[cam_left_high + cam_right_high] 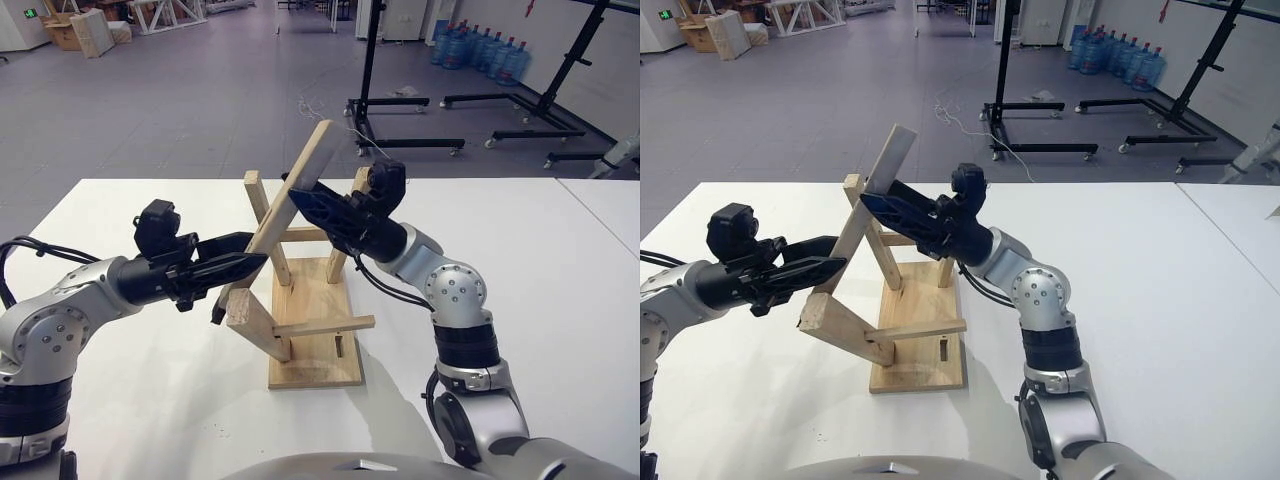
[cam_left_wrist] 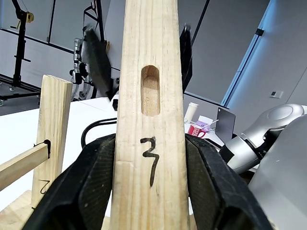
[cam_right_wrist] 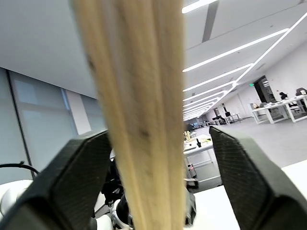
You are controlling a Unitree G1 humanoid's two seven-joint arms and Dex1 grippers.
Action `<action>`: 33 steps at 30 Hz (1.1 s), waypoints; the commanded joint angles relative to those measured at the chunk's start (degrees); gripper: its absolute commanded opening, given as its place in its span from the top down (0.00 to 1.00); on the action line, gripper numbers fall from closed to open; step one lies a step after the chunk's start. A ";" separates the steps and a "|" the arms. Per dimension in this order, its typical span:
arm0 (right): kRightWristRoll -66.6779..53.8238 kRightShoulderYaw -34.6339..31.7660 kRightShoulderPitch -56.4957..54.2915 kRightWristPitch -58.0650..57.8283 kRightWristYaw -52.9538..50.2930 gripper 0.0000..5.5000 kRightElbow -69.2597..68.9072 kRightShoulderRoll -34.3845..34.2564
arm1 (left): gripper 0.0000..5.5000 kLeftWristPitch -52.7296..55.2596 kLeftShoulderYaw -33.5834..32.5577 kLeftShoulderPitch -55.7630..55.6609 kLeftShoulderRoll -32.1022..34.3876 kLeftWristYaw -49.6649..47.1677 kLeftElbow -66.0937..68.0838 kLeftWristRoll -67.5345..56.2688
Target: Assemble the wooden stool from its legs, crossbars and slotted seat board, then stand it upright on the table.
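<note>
Here the left claw (image 1: pixel 248 256) is clenched on the tilted leg (image 1: pixel 312 150), pads tight against both sides. Further up that leg the right claw (image 1: pixel 298 192) straddles it released, one finger standing clear; the seat board (image 1: pixel 312 368) lies flat beneath both claws.

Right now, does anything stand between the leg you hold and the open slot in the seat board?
Yes: the tilted near leg sits under the lower end of the held leg, and its crossbar juts over the seat board by the open slot.
</note>
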State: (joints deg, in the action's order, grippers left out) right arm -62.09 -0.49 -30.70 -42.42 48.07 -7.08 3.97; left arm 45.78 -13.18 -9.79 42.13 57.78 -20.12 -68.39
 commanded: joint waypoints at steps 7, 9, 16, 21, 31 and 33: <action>-2.76 -0.42 -1.56 -2.74 3.10 0.62 -0.08 1.10 | 0.63 -0.02 -0.07 -0.68 0.70 1.13 0.06 2.76; -1.92 -0.26 -1.55 -2.37 3.21 0.62 -0.14 1.39 | 0.63 -0.12 -0.22 -0.54 0.42 0.94 -0.02 3.08; 4.32 0.13 -0.54 4.77 3.77 0.62 -1.44 1.59 | 0.49 -0.49 -2.93 -0.97 -2.60 -4.76 3.57 2.52; 4.38 -3.51 0.86 6.32 4.27 0.62 -5.11 5.81 | 0.37 -1.89 -8.75 1.97 -3.16 -7.72 5.46 2.37; 4.75 -11.47 13.89 2.42 23.73 0.62 3.55 26.74 | 0.25 -5.77 -20.86 20.28 -10.54 -12.59 -1.59 -0.91; 6.63 -9.38 15.65 3.10 26.33 0.62 4.30 27.51 | 0.25 -6.06 -21.04 20.98 -11.03 -13.48 -1.76 -1.04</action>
State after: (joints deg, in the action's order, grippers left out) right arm -57.44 -11.63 -16.56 -39.82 72.13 -3.38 30.34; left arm 40.21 -33.68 10.64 31.57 45.50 -20.92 -69.11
